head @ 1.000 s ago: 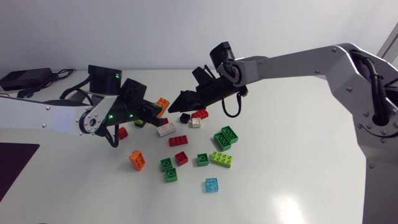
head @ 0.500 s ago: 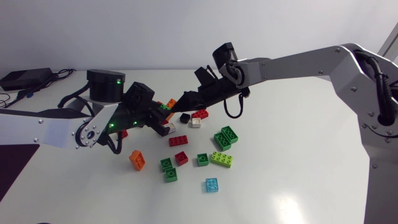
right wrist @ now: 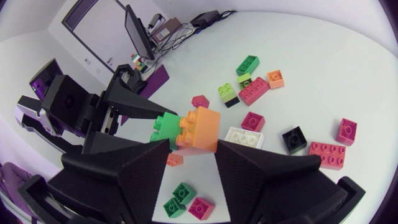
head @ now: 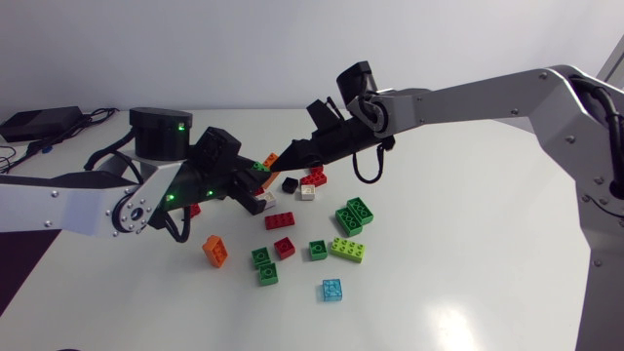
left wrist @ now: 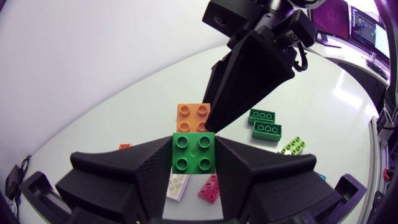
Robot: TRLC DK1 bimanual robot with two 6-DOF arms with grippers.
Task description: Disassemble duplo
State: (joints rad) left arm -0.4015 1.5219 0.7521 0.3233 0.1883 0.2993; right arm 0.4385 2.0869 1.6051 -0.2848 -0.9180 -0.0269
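A green brick (left wrist: pixel 194 152) and an orange brick (left wrist: pixel 193 117) are stuck together and held above the table between my two arms. My left gripper (left wrist: pixel 194 147) is shut on the green brick. My right gripper (right wrist: pixel 194 149) comes from the opposite side, its fingers pressed on both sides of the orange brick (right wrist: pixel 200 127), with the green brick (right wrist: pixel 165 124) sticking out ahead. In the head view the joined pair (head: pixel 265 163) hangs between the left gripper (head: pixel 252 177) and the right gripper (head: pixel 280 157), over the scattered bricks.
Loose bricks lie under and in front of the grippers: a white one (head: pixel 261 203), a black one (head: pixel 290 184), a red one (head: pixel 280 221), an orange one (head: pixel 215 251), green ones (head: pixel 353 214), a lime one (head: pixel 348 250) and a light blue one (head: pixel 332 290).
My left arm carried the joined bricks right, up to the right gripper. The right gripper's fingers have come together on the orange brick.
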